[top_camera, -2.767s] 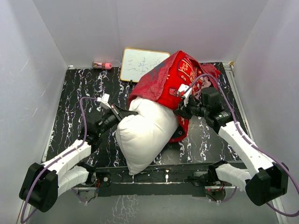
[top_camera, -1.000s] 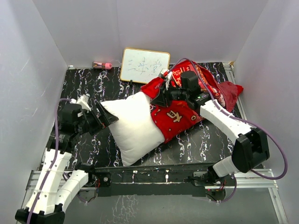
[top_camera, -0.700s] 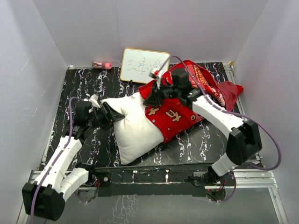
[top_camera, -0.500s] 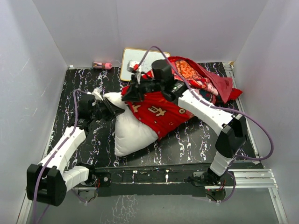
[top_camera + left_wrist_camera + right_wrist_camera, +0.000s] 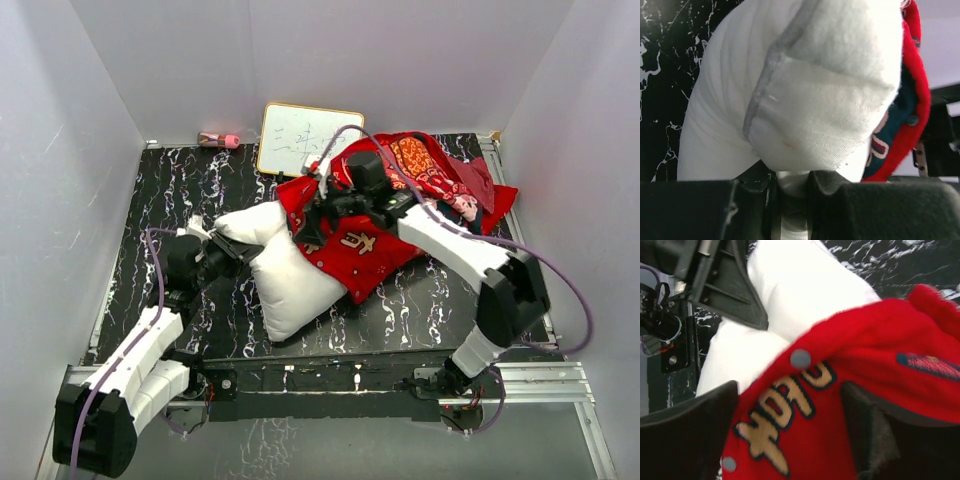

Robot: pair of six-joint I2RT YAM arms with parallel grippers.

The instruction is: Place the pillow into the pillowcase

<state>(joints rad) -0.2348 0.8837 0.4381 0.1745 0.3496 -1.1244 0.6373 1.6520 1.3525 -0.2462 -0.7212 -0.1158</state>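
Observation:
The white pillow [image 5: 285,280] lies slantwise mid-table, its far half inside the red pillowcase [image 5: 365,245]. Partway along the pillow's left side my left gripper [image 5: 230,257] is shut on a pinch of white fabric; the left wrist view shows the fabric [image 5: 805,90] squeezed between the jaws [image 5: 791,186], with the red pillowcase edge [image 5: 914,100] to the right. My right gripper [image 5: 306,230] hovers at the pillowcase's mouth. In the right wrist view it [image 5: 790,437] stands open, its fingers wide apart over red cloth [image 5: 810,440], and the bare pillow [image 5: 805,290] shows beyond.
A small framed whiteboard [image 5: 305,140] leans at the back wall, with a pink object [image 5: 218,140] to its left. The black marbled table [image 5: 160,190] is boxed in by white walls. Loose pillowcase cloth [image 5: 470,190] trails to the back right.
My left gripper closed on the pillow's left side. My right gripper dragged the pillowcase leftward over the pillow, then opened and let the cloth go, drawing back slightly.

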